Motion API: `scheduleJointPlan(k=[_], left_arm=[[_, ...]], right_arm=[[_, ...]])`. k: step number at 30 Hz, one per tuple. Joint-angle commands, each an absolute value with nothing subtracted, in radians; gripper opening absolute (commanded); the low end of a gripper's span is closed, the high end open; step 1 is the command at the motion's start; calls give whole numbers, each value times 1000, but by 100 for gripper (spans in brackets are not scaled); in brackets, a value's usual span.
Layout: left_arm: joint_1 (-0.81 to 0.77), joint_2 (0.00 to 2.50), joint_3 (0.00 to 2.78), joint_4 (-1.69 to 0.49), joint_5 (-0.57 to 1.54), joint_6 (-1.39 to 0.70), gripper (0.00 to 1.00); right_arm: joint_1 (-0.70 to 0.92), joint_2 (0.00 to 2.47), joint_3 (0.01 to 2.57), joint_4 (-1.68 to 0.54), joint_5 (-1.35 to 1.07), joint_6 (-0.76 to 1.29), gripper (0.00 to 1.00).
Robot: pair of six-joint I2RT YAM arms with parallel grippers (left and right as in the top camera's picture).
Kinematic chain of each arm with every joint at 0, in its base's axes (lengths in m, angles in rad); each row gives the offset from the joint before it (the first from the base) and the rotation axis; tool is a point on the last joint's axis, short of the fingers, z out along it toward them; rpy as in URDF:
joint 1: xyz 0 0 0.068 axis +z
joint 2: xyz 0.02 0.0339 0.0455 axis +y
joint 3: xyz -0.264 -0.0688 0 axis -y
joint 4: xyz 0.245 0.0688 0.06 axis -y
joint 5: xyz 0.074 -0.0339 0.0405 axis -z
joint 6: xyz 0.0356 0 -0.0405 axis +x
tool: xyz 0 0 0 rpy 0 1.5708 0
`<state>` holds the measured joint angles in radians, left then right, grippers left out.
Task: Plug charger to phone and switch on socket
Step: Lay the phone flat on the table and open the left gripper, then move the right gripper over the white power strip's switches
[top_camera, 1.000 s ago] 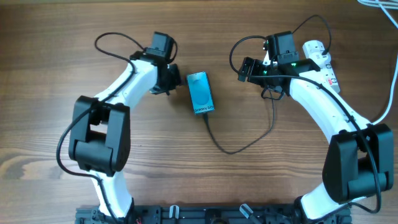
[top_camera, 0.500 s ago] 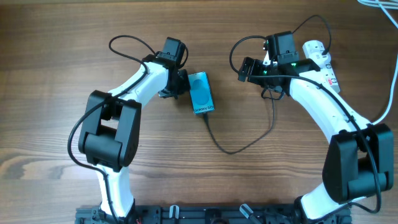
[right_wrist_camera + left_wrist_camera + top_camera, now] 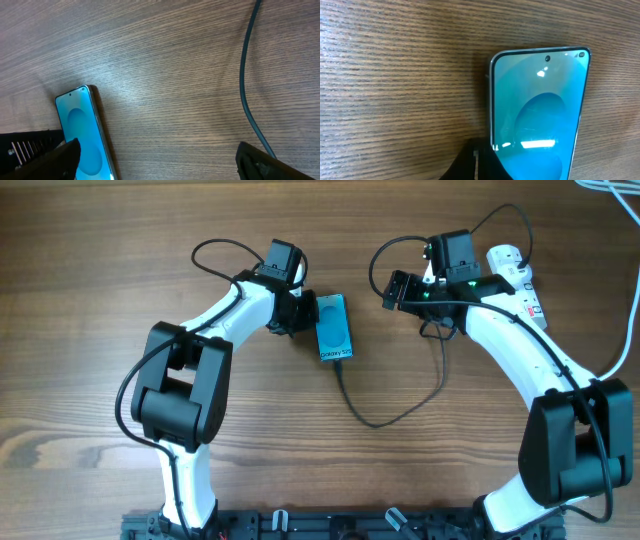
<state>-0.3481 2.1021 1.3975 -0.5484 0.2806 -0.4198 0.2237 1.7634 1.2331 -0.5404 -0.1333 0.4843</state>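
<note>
The phone (image 3: 333,327) lies face up mid-table, cyan screen lit, black "Galaxy S25" lettering at its near end. The thin black charger cable (image 3: 375,422) meets the phone's near end and loops right and up toward the white socket strip (image 3: 520,280) at the back right; its white plug is hidden by the right arm. My left gripper (image 3: 300,313) is shut, its tip (image 3: 480,162) touching the phone's (image 3: 540,115) left edge. My right gripper (image 3: 393,290) is open and empty, right of the phone (image 3: 82,135), its fingertips (image 3: 165,160) spread wide, the cable (image 3: 245,95) between them and beyond.
The strip's thick white cord (image 3: 630,310) runs down the right table edge. Another white cable (image 3: 610,190) crosses the back right corner. Bare wood table (image 3: 80,330) lies left of the arms and along the front (image 3: 350,480).
My left gripper has moved right against the phone's left edge, and the phone has slid right and turned more upright. The right arm has not moved.
</note>
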Motion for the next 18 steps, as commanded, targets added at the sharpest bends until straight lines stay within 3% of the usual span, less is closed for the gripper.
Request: scheduleJointPlan(k=[1, 12, 14, 15, 16, 17, 18], left_arm=[[-350, 2116, 1386, -570, 216, -400, 7], [-274, 2099, 1399, -607, 292, -400, 5], [-205, 2086, 1400, -608, 408, -400, 16], [-160, 2087, 1400, -614, 459, -400, 25], [-135, 2087, 1400, -623, 474, -400, 32], [-111, 2087, 1400, -639, 475, -400, 40], [-95, 2087, 1400, -649, 475, -400, 51]], right_arm=[[225, 1763, 1236, -536, -120, 474, 100], [225, 1763, 1236, -525, -134, 505, 100], [225, 1763, 1236, -509, -235, 502, 99], [225, 1763, 1236, -511, -299, 499, 87], [225, 1763, 1236, -519, -329, 500, 86], [226, 1763, 1236, -525, -344, 500, 78], [229, 1763, 1236, -531, -346, 500, 62]])
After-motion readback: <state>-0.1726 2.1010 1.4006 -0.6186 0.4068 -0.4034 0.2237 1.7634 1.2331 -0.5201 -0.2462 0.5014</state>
